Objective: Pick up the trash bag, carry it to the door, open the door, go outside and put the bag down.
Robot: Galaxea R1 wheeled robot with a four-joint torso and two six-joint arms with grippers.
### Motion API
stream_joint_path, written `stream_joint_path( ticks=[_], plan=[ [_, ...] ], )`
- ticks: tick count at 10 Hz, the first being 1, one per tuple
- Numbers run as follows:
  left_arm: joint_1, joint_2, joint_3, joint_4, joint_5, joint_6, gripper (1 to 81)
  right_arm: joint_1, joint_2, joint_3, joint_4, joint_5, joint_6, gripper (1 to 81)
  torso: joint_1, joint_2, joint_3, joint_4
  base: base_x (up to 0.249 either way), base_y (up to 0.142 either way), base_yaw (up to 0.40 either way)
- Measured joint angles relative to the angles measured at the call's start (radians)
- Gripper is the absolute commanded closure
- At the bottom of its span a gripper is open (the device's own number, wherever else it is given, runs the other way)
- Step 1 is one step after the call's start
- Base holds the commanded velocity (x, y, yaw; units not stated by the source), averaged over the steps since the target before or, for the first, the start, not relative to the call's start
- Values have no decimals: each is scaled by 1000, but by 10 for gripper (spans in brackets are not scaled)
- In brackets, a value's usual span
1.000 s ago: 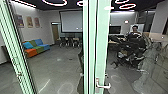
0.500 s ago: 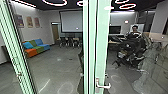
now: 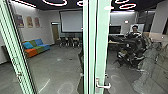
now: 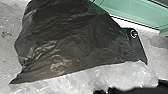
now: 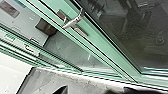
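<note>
Only one change stands out from a second ago: in the head view, the black, many-limbed shape at the right has shifted and reads as more gathered together, while the green door frame, the room and the camera's outlook match the earlier picture. Blurred detail and what look like reflections make that shape's nature uncertain; it sits in front of a person, seen from the chest up.

A large dark trash bag, wrinkled and glossy, appears close up in the left wrist view. Pale, shiny, see-through material runs along one edge of it, overlapping or touching it. Grey ground and a strip of green framing lie beyond. Where the bag is gripped is hidden. Whether the left gripper is spread or pressed together, I cannot tell.

In the right wrist view, a silver lever handle juts from the green door frame, with dark glass beside it. Whether the right gripper is spread or pressed together, I cannot tell either.

Beyond the green uprights in the head view is a room with a grey floor, an orange, green and blue sofa, wall pictures, a pale screen and chairs.
</note>
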Motion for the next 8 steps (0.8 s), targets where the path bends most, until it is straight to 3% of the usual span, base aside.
stream_joint_path(
  ticks=[4,6,8],
  plan=[
    [0,0,0,0,0,0,811,171,13,-19,37,-155,44,10,0,0,0,0,0,0,0],
    [0,0,0,0,0,0,811,191,51,-27,50,-184,129,10,0,0,0,0,0,0,0],
    [0,0,0,-2,0,0,811,206,110,-50,54,-192,170,10,0,0,0,0,0,0,0]
  ],
)
